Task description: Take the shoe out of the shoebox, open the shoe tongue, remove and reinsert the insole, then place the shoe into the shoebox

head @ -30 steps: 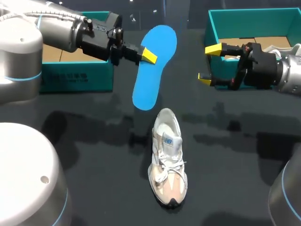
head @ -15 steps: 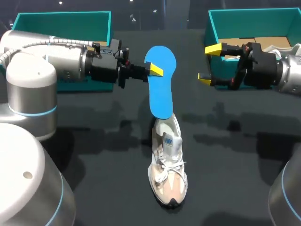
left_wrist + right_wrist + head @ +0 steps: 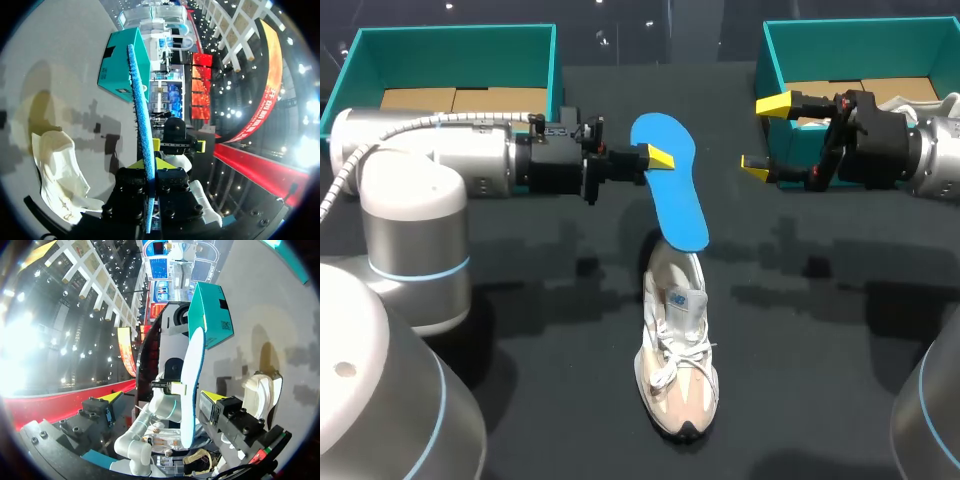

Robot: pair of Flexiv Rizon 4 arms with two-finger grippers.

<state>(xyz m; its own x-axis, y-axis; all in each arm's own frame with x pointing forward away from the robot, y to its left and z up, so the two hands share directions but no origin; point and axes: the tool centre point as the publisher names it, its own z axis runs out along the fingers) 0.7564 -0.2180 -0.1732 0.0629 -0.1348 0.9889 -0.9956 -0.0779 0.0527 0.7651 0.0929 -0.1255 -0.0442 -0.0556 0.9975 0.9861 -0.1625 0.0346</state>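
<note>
Currently L hand [image 3: 660,157] tight on blue insole [image 3: 672,185], lower end at shoe [image 3: 677,345] collar; R hand [image 3: 764,136] wide, nr shoebox [image 3: 840,30]

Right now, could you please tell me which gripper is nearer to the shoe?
Left. The left gripper is just beyond the heel of the shoe, shut on the blue insole whose end reaches that heel; the right gripper hangs open farther off, by the right shoebox.

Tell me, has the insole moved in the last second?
Yes. The insole, in the left gripper, came nearer the shoe; its lower end swung from left of the heel to over it.
</note>
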